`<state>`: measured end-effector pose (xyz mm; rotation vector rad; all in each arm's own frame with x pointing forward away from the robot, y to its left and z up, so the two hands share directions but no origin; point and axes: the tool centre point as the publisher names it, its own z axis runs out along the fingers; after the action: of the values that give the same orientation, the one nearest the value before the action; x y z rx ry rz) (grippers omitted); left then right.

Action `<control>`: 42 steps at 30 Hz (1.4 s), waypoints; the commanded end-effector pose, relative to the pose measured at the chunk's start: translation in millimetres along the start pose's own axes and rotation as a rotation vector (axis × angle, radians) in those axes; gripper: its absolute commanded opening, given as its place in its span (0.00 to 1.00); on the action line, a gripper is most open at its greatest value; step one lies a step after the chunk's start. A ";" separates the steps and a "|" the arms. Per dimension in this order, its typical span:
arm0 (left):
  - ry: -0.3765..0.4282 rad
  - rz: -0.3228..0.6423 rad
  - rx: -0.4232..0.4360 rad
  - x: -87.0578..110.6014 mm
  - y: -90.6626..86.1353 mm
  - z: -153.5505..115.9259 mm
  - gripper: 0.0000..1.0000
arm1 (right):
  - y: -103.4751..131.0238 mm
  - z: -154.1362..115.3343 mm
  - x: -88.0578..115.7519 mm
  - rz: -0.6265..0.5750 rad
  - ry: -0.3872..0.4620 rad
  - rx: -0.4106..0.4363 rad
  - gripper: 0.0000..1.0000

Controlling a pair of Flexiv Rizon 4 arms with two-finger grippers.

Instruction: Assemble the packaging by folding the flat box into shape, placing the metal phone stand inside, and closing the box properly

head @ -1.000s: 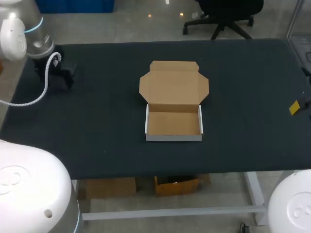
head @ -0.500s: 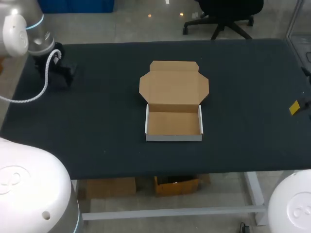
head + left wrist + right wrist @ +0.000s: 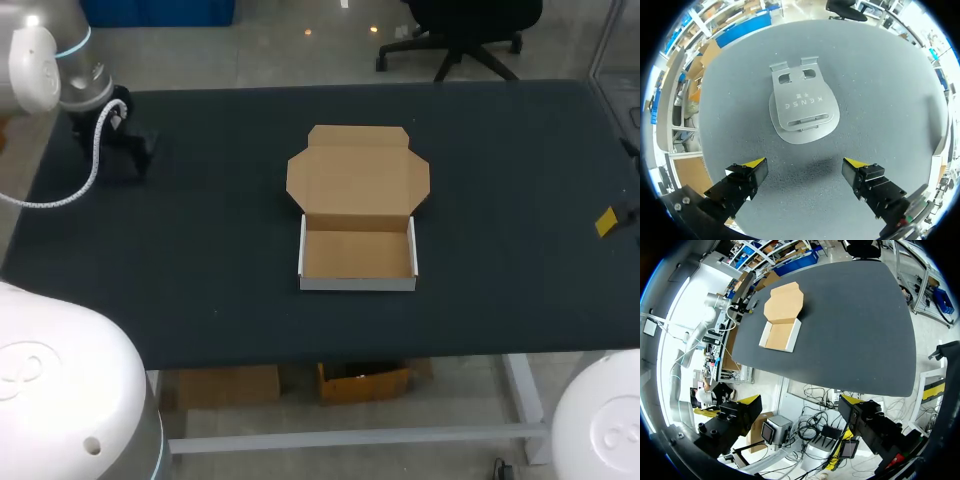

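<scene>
Your left gripper [image 3: 805, 165] is spread open and holds nothing; the stand [image 3: 802, 107] lies flat on the table [image 3: 880, 90] just ahead of it; your right gripper [image 3: 800, 402] is open also, outside the table edge; the box [image 3: 782, 315], lid open, sits far ahead of it.

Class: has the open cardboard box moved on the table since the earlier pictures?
No. The cardboard box sits at the same spot relative to the table edges.
</scene>
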<state>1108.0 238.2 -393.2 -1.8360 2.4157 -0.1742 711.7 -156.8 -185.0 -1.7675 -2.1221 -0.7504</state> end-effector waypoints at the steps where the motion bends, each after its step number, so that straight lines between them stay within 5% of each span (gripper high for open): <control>1: -0.010 0.025 -0.007 4.0 1.0 -3.4 1.00 | -0.7 -1.8 0.8 -0.001 0.001 0.001 1.00; 42: -0.016 0.035 -0.011 5.8 2.9 -4.6 1.00 | -0.7 -1.8 0.8 -0.001 0.001 0.001 1.00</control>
<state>1104.1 234.2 -389.8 -1.7929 2.4449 -0.1470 711.7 -156.8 -184.9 -1.7675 -2.1221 -0.7504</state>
